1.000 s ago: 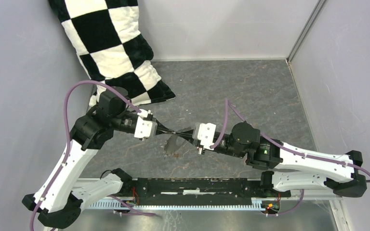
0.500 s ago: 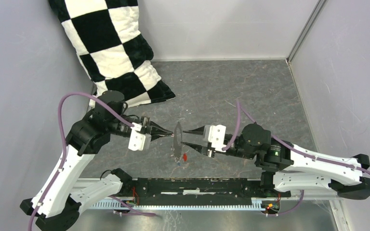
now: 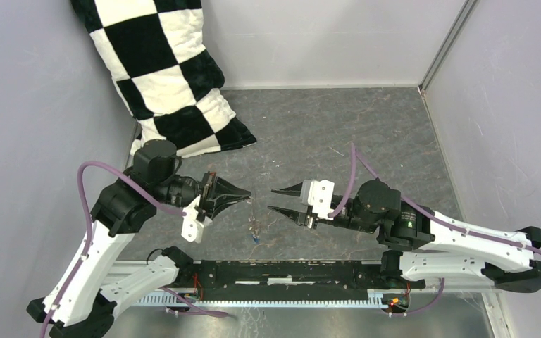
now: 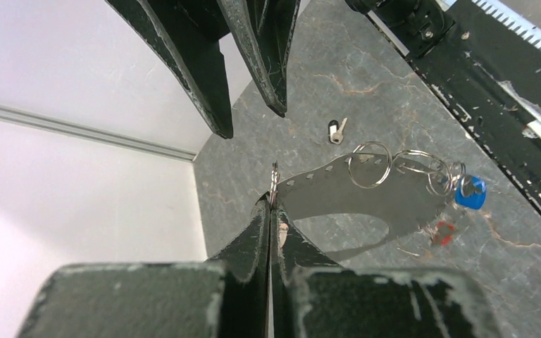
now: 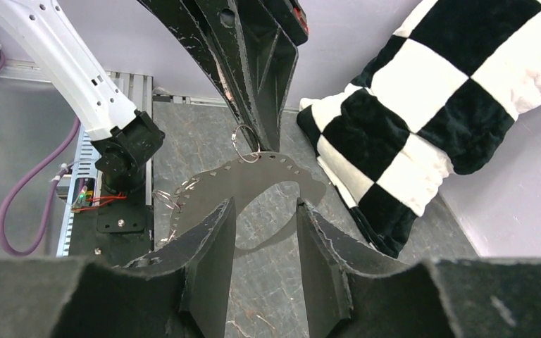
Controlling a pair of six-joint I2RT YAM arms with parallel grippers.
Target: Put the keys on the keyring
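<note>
Left wrist: the left gripper is pressed together on the small top loop of the keyring. Its holed grey crescent runs beyond the tips, carrying a blue key, with a red blur below.

Right wrist: the right gripper, spread, frames the crescent, which its fingers partly hide.

Top: the keyring is edge-on between both grippers, barely visible.

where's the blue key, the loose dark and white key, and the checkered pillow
blue key [image 4: 472,194], left wrist view, on its blue plastic head
dark and white key [image 4: 334,132], left wrist view, on its head end
checkered pillow [image 5: 461,120], right wrist view, on one of its black squares
</note>
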